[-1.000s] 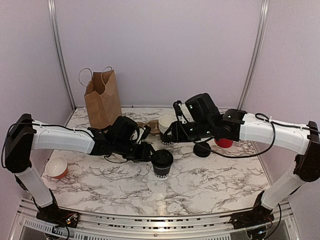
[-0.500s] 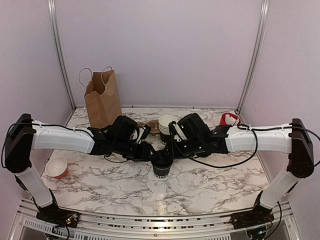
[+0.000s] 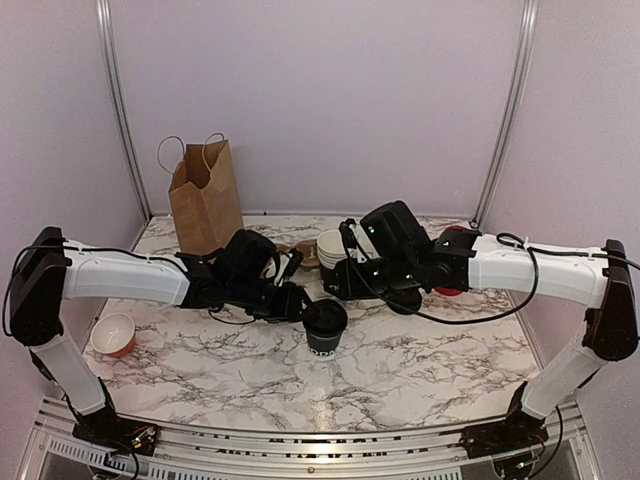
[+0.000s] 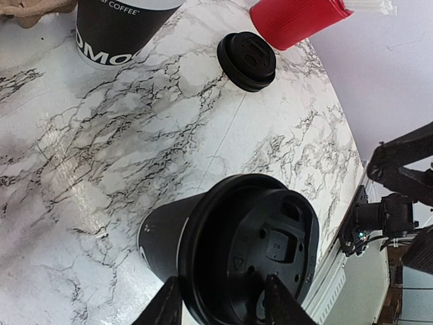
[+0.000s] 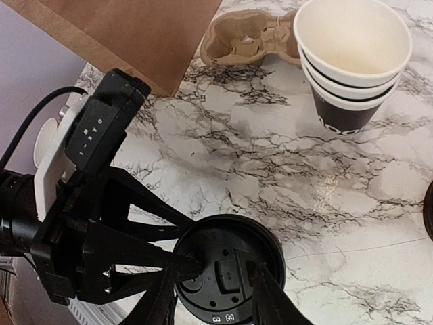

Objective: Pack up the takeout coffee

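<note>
Reaching in at a slant, left claw (image 4: pixel 222 280) is at the edge of the takeout coffee's lid; right claw (image 5: pixel 215 269) hovers above, spread.

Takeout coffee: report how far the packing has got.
Done: the lid sits on the takeout coffee. In hand: the left tool has its fingers at the edge of the lid, though contact is unclear; the right tool hovers open above the lid. Left: the cup stands on the table, outside the paper bag and the cup carrier, so packing itself has not begun.
</note>
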You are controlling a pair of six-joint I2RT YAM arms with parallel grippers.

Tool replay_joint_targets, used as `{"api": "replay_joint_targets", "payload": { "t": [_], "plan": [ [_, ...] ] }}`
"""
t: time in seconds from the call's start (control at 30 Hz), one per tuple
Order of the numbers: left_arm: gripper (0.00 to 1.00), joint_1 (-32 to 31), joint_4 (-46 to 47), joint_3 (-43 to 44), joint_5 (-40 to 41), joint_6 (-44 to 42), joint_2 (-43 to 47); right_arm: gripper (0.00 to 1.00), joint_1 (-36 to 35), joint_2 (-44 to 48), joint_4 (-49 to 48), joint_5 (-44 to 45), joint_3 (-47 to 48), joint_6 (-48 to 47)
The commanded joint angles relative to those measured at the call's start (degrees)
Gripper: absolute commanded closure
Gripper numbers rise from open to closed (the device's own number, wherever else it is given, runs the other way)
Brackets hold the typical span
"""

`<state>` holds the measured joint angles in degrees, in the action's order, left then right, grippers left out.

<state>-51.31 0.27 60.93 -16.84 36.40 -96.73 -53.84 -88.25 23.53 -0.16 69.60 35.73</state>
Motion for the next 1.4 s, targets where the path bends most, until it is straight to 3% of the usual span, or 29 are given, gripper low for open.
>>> {"api": "replay_joint_targets", "payload": {
  "t": [0.0, 0.47, 1.03, 1.17, 1.37],
  "plan": [
    [0.59, -0.1, -4.4, 2.3, 1.5, -2.0, -0.1, 0.61, -0.4, 1.6, 2.8, 2.8, 3.3, -1.9],
    [0.54, 0.8, -6.9, 3.9, 2.6, -3.3, 1.3, 0.60, -0.2, 1.9, 5.2, 3.8, 4.6, -4.6],
    [0.40, 1.1, -7.8, 3.0, 3.9, -3.8, 3.8, 0.54, -0.1, 1.1, 6.7, 2.6, 6.4, -9.6],
    [0.36, 1.2, -7.9, 2.7, 4.2, -3.8, 4.2, 0.48, -0.1, 0.9, 7.8, 2.6, 7.3, -11.7],
    [0.32, 1.6, -8.3, 1.9, 5.2, -3.8, 5.7, 0.30, 0.0, 1.0, 8.2, 2.4, 7.4, -14.7]
  ]
}}
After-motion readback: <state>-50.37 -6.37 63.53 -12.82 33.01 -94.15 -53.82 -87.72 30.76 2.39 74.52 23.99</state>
